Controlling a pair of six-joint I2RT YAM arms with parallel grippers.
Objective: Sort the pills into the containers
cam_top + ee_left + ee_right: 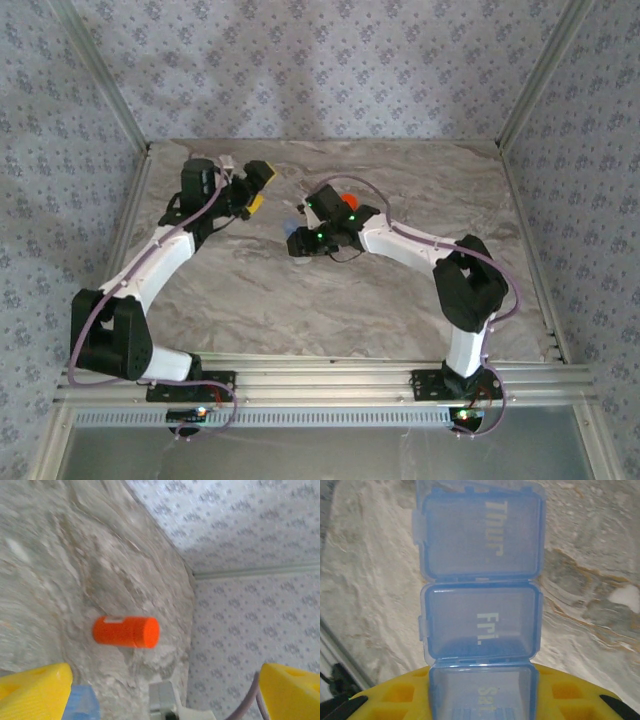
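Right wrist: translucent blue pill organizer [480, 625]

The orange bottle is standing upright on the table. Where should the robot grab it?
Probably around the middle of its round body, coming down from above. The orange bottle stands upright on the table, so both long sides are free for one finger each. The open left gripper is pointed at it, with its fingers spread wider than the bottle.
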